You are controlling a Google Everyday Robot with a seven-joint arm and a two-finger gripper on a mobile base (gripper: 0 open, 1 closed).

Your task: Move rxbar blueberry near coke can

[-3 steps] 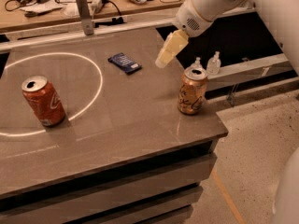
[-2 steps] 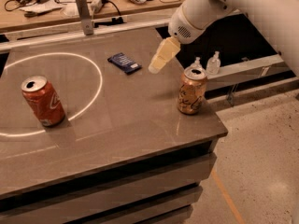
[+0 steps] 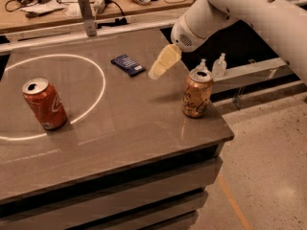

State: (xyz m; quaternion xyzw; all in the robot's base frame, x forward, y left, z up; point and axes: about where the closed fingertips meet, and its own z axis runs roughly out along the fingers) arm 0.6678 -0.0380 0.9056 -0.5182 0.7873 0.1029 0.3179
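Observation:
The rxbar blueberry (image 3: 127, 64), a small flat dark blue wrapper, lies on the grey table toward the back middle. The coke can (image 3: 44, 104), red-orange with a silver top, stands upright at the left, on the rim of a white light ring. My gripper (image 3: 158, 70), with pale yellowish fingers, hangs from the white arm just right of the bar and a little above the table. It holds nothing.
A peach can with dark script (image 3: 197, 93) stands near the table's right edge (image 3: 225, 128), close under my arm. A metal post (image 3: 86, 14) stands at the back edge. Behind is a cluttered bench (image 3: 57, 4). Two small bottles (image 3: 219, 64) sit on a shelf at the right.
My arm and gripper have moved left and slightly down, closer to the blue bar. The bar and both cans have not moved.

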